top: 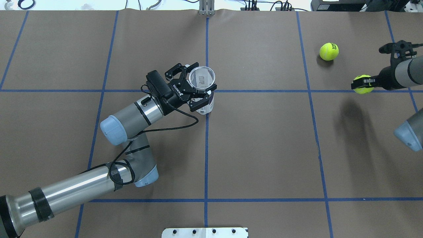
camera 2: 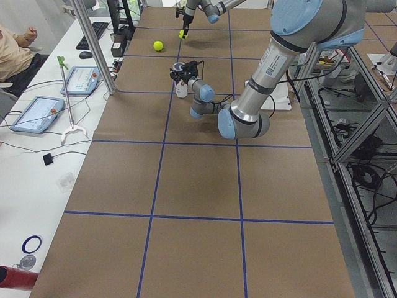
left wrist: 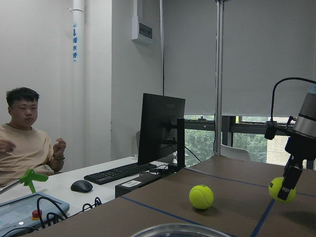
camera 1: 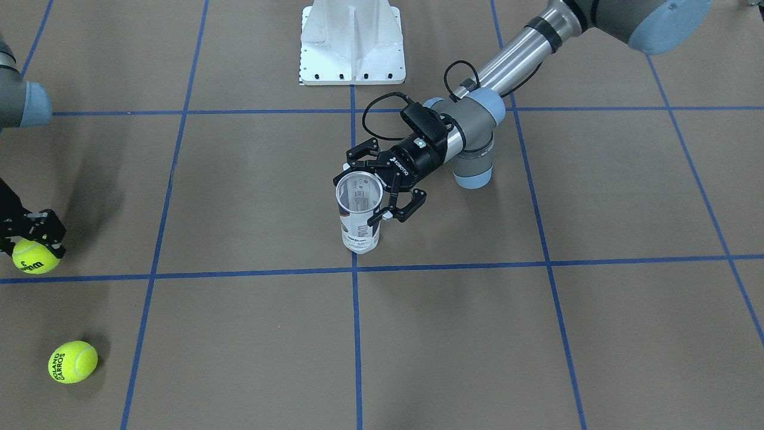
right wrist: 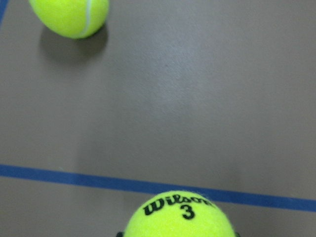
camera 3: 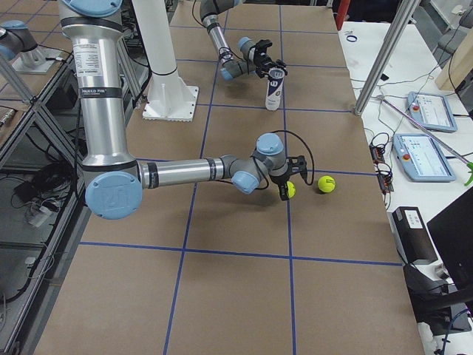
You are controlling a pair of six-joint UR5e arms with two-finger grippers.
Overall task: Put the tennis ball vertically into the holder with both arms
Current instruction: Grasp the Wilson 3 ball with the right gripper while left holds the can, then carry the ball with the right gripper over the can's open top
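1. I am surrounding the holder (camera 1: 360,230) with the open left gripper (top: 199,86). Its black fingers are spread wide round the upper part of the clear tube. From overhead they seem to be around it, not pressing on it.
2. The tube is standing upright near the middle of the table (camera 1: 537,334), with its mouth facing up and looking empty.
3. The right gripper (top: 363,83) is clamped on the Wilson tennis ball (right wrist: 180,217), one finger on each side. It is low over the table at the robot's far right, well apart from the holder.
4. A second ball (camera 1: 73,361) is lying loose near the held one. I am planning to rise straight up first so that I am not nudging it.
5. I am aiming to carry the ball across above rim level and arrive over the mouth on the side away from the left fingers.
6. I am judging the fit as snug, since the ball looks only a little narrower than the mouth. So I am centring it from overhead, then lowering it vertically and slowly.
7. I have no firm left grip, so an off-centre touch on the rim could tip the tube. I am planning to let go only once the ball is partly inside.
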